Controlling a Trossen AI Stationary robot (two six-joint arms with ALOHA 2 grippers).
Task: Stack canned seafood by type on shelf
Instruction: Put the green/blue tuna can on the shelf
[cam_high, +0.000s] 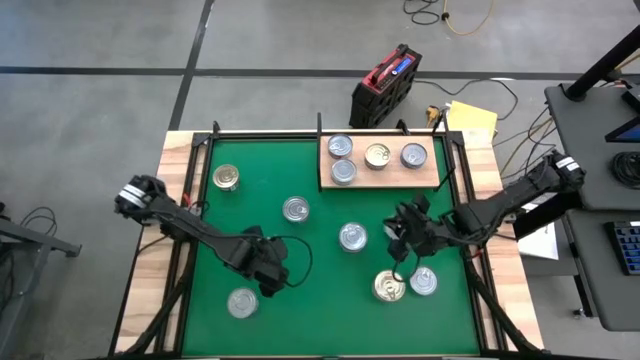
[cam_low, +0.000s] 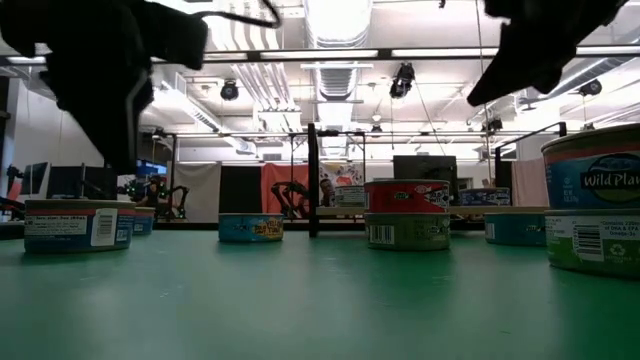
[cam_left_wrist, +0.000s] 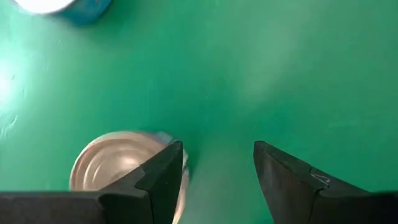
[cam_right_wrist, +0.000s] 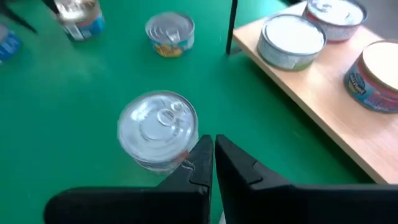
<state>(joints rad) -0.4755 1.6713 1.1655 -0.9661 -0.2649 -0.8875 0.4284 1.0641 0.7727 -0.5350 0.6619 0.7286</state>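
Green mat (cam_high: 320, 200) is spread under the open, empty left gripper (cam_high: 272, 278), a tin (cam_high: 242, 302) apparently lying just beside it, nearer than the shut right gripper (cam_high: 400, 243).

The near can (cam_low: 592, 178) at the low view's right edge, stacked on another, reads "Wild Pla…" in white script on its blue label. Other cans' labels carry print and barcodes too small to read.

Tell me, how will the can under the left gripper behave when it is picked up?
The can looks rigid metal, so it probably will not deform. It stands flat and short, so tipping seems unlikely. Its smooth wall might slip between the left gripper fingers.
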